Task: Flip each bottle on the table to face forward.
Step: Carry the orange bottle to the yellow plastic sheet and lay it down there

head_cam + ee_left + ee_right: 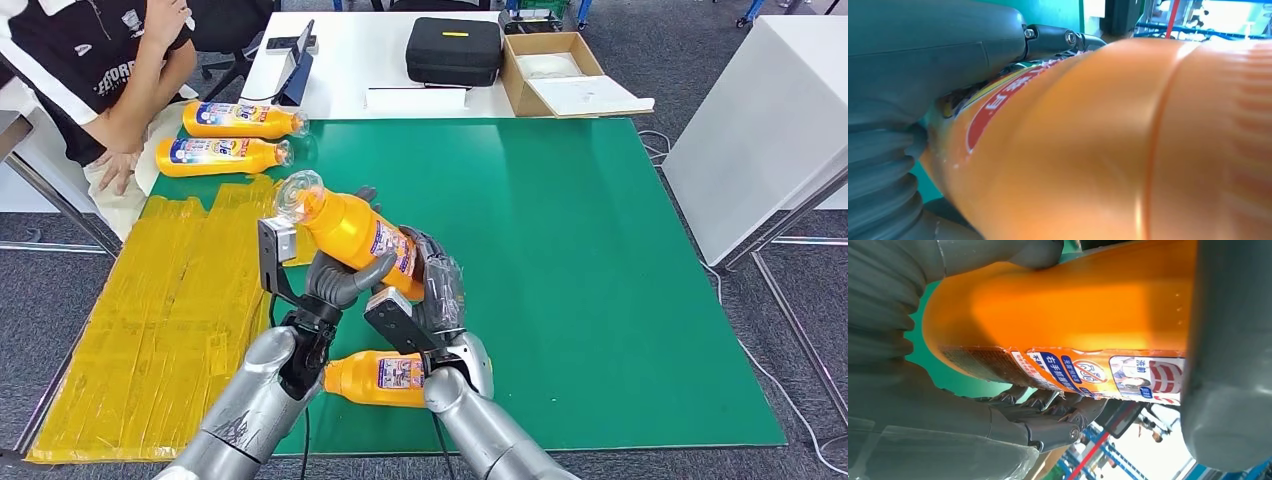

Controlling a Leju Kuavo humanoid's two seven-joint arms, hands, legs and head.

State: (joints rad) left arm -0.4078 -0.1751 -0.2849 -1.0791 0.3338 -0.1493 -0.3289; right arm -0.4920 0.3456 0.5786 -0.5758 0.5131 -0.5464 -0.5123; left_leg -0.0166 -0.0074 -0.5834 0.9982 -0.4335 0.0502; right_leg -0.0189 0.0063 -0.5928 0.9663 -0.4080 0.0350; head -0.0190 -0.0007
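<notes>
Green matting covers the counter (600, 280), with yellow sheeting (160, 320) along its left edge, where a seated person (100, 80) waits at the far left corner. Beside them lie two orange bottles (225, 138), labels up, apparently already turned. Above the counter's middle we hold a third orange bottle (350, 235) lifted and tilted, clear cap toward the far edge. Our left robot hand (340, 280) clamps it from below and our right robot hand (435, 285) grips its base, likely to roll its label round. A fourth bottle (375, 378) lies near the near edge, between our arms, seemingly awaiting its turn.
</notes>
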